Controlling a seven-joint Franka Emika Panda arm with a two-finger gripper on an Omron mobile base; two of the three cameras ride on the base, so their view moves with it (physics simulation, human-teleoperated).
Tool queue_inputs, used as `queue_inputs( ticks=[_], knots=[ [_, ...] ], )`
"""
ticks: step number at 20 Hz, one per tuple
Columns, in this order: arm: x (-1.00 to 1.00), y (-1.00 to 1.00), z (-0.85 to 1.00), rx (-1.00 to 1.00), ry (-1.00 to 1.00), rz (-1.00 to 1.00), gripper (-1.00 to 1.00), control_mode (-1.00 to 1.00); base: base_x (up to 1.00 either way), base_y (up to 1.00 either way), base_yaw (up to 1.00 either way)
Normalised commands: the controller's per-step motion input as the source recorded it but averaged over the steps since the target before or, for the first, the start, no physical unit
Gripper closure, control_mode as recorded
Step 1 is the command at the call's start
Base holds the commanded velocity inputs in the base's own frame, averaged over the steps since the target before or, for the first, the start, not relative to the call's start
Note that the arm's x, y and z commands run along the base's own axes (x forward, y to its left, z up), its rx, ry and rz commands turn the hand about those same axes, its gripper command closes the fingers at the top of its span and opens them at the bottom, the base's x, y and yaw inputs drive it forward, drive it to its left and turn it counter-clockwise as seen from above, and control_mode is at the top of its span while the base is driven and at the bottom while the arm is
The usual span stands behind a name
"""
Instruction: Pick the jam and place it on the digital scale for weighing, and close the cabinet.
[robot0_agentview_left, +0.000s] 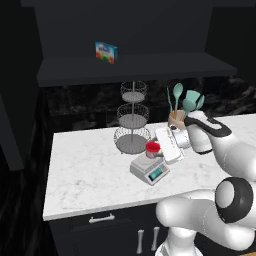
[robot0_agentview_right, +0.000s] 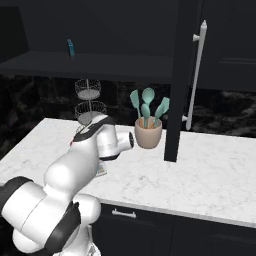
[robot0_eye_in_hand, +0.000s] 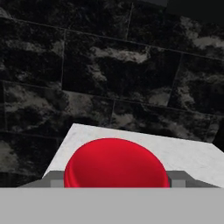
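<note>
1. The jam (robot0_agentview_left: 152, 147) sits at the gripper (robot0_agentview_left: 159, 148), directly over the rear part of the digital scale (robot0_agentview_left: 149, 169), which stands on the white marble counter (robot0_agentview_left: 85, 175) just in front of the three-tier wire stand (robot0_agentview_left: 133, 120).

2. The relation that matters for the next move is vertical: jar above platform. From the left base view I cannot tell whether the jar's base is already touching the scale's top or hangs just over it.

3. In the hand view the red lid (robot0_eye_in_hand: 114, 164) lies right at the gripper, centred, with a grey tip showing at either side of it (so the jar is squarely in line with the hand, not off to one side).

4. The gripper stands about half open, and the jar lies between its fingers. It looks to be holding the jar by its sides, though the contact itself is hidden behind the hand, so I offer that as a judgement.

5. The arm reaches in from the right of the left base view, with the hand lying roughly level and pointing toward the wire stand.

6. The cabinet (robot0_agentview_right: 187, 75) is open: one door swings out over the counter beside the utensil pot (robot0_agentview_right: 148, 134), its long silver handle (robot0_agentview_right: 196, 75) facing away from the open shelf. The blue box (robot0_agentview_left: 106, 51) rests on the cabinet's shelf.

7. My reading: the placing is nearly done, and the door remains to be shut, well to the right of where the hand is now.
</note>
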Motion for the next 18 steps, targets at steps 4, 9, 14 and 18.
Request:
queue_inputs(
  ticks=[4,9,14,18],
  knots=[
    [0.24,0.00,-0.41,0.00,0.02,0.00,1.00,-1.00,0.00,0.00,0.00],
    [0.20,0.00,-0.30,0.00,0.07,0.00,1.00,-1.00,0.00,0.00,0.00],
    [0.02,0.00,-0.28,0.00,0.05,0.00,1.00,-1.00,0.00,0.00,0.00],
    [0.21,0.00,-0.22,0.00,0.03,0.00,1.00,-1.00,0.00,0.00,0.00]
  ],
)
